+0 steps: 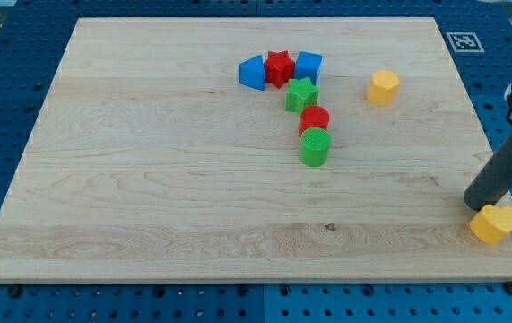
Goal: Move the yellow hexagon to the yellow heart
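tip: no gripper here, so nothing to open or clench, just a bare rod; my tip sits at the view's bottom right, touching or just beside the upper-left edge of a yellow block
nearest block: yellow heart, by the board's bottom-right corner, close to the wooden board edge; shape reads as the heart
target: yellow hexagon, view's upper right, well apart from the heart, up and to the left of it
cluster: blue block, red star, blue cube in a row near top centre; green star, red cylinder, green cylinder trailing down from it; all left of the heart
step: looks like the start, contact made or about to be, hexagon far from the heart
side issue: tip is on the hexagon-facing side, so a push from here would drive the heart off the board
next move: probably go round to the hexagon's far side, then push down and right toward the heart
risk: little board room behind the heart; cluster lies off the likely path
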You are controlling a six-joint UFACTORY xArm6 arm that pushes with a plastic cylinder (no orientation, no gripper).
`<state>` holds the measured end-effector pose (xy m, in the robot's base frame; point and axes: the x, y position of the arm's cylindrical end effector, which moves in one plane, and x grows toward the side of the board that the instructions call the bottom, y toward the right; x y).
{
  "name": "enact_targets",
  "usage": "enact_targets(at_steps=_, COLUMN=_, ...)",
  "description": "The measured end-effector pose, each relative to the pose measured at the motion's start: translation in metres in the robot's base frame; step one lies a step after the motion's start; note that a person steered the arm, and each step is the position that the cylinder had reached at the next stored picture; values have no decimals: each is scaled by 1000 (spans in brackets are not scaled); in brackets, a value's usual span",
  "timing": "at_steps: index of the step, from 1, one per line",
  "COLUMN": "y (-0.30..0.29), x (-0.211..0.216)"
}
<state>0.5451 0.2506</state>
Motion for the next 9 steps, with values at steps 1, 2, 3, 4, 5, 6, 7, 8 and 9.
enact_targets(at_steps=1, y=0, x=-23)
enact_targets(at_steps=2, y=13, x=-87)
enact_targets(at_steps=3, y=17, x=-164)
enact_targets(at_steps=4, y=2, x=-227)
enact_targets(at_steps=5, y=-47, x=-242)
enact_targets(at_steps=6, y=-64, x=-205)
enact_targets(at_steps=7, y=-64, x=-152)
enact_targets(at_steps=8, y=-64, x=-157)
enact_targets(at_steps=9, y=-83, x=-190)
